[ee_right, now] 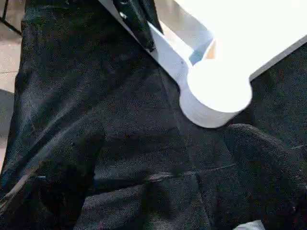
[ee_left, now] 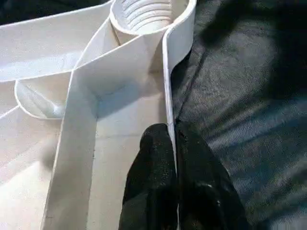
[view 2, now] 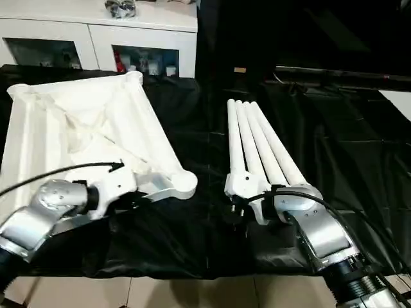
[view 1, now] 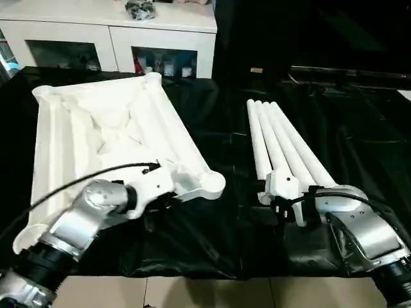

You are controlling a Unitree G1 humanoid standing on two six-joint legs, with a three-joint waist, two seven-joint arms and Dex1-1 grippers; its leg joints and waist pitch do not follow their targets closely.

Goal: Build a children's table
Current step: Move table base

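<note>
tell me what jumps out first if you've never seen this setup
The big white tabletop lies upside down on the black cloth, ribs up, at the robot's left; the left gripper is pinched shut on its side wall near a corner socket. At the right, four white legs lie side by side, the open right gripper at their near ends.

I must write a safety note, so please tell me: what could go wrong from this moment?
1. The left gripper pinches just the thin side rim of the tabletop, near a corner socket; such a narrow hold might slip if the tabletop is lifted or turned.
2. The right gripper stands open beside the near ends of four loose legs, and a nudge could roll them.
</note>
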